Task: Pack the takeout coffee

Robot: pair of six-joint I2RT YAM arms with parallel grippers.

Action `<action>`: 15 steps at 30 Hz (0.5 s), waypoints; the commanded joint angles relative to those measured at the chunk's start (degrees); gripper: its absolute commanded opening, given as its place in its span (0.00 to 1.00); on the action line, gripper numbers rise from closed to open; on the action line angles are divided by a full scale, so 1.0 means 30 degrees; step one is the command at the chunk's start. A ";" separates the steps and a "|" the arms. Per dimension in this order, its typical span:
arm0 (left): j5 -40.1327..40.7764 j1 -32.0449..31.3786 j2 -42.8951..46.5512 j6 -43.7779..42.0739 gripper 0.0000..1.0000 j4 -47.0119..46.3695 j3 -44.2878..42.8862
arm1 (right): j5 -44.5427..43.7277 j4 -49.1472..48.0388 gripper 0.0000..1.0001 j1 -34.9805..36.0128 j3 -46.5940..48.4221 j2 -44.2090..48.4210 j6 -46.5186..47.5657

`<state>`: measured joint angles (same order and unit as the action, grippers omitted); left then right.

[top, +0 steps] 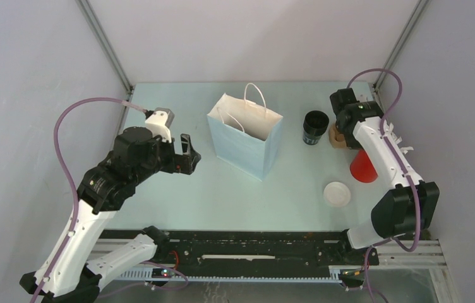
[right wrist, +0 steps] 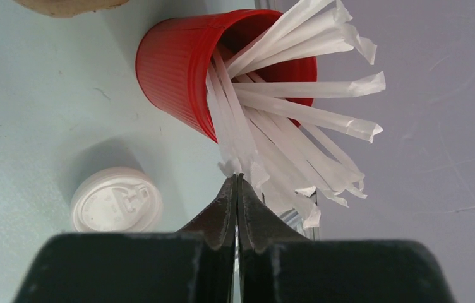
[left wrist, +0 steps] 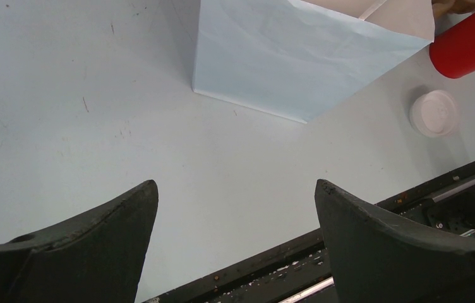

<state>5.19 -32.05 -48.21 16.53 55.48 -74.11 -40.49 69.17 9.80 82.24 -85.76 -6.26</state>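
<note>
- The left gripper [top: 189, 154] hovers over the left part of the table [top: 222, 202], its fingers spread wide apart with nothing between them. It is left of the bag and apart from it.
- The light blue paper bag [top: 247, 142] stands upright in the middle of the table, mouth open, with its white handles standing up.
- The black coffee cup [top: 315, 126] stands upright just right of the bag, uncovered and outside it.
- A brown cardboard piece [top: 335, 136] lies just beside the cup on its right, partly hidden under the right arm.
- The white lid [top: 336, 194] lies flat on the table, near of the coffee cup and well apart from it.
- A red cup [top: 363, 167] full of paper-wrapped straws [right wrist: 298, 113] stands at the right edge, between the cardboard piece and the lid.
- The right gripper [right wrist: 236, 180] is at the red cup, its fingers pressed together. The end of one wrapped straw [right wrist: 222, 113] looks nipped between the tips.
</note>
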 commanded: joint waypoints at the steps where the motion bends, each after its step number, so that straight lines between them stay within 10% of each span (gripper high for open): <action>1: -0.0144 0.0083 0.0103 0.0016 0.98 -0.0252 -0.0208 | -0.0577 0.0794 0.00 0.0072 0.1487 0.0470 0.0183; 15: 0.0155 0.0081 0.0076 0.0106 0.98 -0.0265 -0.0176 | 0.0948 0.4955 0.00 0.0556 0.6546 0.2234 -0.0804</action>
<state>5.19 -32.05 -48.25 16.53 55.46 -74.11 -40.18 78.54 10.96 93.65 -83.29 -6.66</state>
